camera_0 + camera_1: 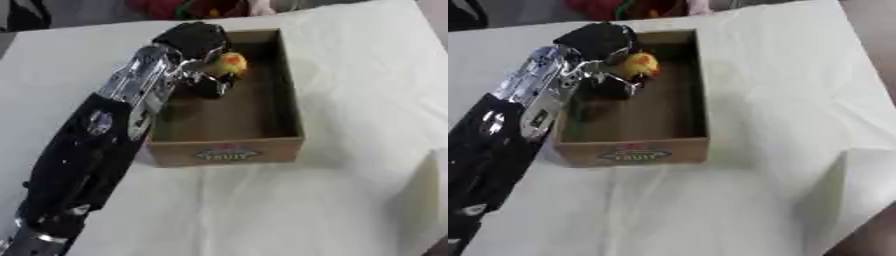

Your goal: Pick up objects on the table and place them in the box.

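Left arm comes in from 7 o'clock, black forearm then silver wrist, reaching up over the left wall of the box. Left robot hand sits above the box's far-left corner, fingers curled round a small yellow object with a red-orange patch, so grasping, not released. Object hangs inside the box outline, at about 12 o'clock of the interior, apparently above the floor; contact with the floor can't be told. Box is brown cardboard, open top, printed label on the near wall, resting on the white-covered table. Right robot hand not visible.

Step in hand looks like the drop. To do it well: lower slightly, keep the wrist clear of the left wall, straighten fingers, lift straight up. Risk: round object could roll; box walls should contain it.
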You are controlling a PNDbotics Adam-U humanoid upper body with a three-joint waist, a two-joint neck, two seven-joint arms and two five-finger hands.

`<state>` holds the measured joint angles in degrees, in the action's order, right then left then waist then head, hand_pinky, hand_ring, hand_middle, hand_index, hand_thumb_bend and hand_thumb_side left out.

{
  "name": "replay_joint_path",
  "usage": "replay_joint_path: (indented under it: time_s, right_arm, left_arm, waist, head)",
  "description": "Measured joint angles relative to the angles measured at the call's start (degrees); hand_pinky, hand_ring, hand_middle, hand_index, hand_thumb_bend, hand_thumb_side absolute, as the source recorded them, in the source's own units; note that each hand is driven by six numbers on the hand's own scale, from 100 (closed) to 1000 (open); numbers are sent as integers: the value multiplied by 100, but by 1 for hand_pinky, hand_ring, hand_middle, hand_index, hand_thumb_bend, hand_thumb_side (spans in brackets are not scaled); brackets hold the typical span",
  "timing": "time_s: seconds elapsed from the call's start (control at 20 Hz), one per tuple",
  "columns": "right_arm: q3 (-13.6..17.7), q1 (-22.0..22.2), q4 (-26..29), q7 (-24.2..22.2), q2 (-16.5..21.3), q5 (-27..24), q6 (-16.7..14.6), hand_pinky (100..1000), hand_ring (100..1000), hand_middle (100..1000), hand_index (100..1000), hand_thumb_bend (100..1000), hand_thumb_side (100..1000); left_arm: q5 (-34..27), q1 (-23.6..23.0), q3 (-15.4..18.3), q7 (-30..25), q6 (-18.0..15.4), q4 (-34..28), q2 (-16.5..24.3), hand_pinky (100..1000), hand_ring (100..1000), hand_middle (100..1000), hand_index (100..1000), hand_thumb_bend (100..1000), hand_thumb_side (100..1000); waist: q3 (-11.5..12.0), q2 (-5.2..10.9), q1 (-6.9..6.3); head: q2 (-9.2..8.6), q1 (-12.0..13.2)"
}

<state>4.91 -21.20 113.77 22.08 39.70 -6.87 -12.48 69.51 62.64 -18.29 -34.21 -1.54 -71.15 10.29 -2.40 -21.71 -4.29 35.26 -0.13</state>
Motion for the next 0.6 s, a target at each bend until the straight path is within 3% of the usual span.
replay_joint_path:
  time_s: [0.2,0.4,0.55,0.6]
  right_arm:
    - [0,1,0,1,0,0,0,621,638,740,841,100,862]
    - [0,2,0,1,0,0,0,621,638,739,840,100,861]
    - [0,2,0,1,0,0,0,621,638,737,839,100,864]
    - [0,2,0,1,0,0,0,621,638,737,840,100,860]
  left_arm:
    - [-2,22,-25,-411,-250,178,-24,530,711,744,813,100,366]
    - [95,49,-6,-744,-386,283,-24,578,776,796,876,110,428]
    - [293,50,29,-850,-387,316,-24,594,790,787,901,315,516]
    - [372,50,40,-873,-386,324,-24,602,797,803,914,425,568]
  waist:
    - [-7,-1,-17]
    - [-32,-1,-17]
    - [-36,-1,-17]
    - [-38,-1,-17]
  head:
    - [0,-1]
    - [0,1]
    - [0,3]
    - [0,4]
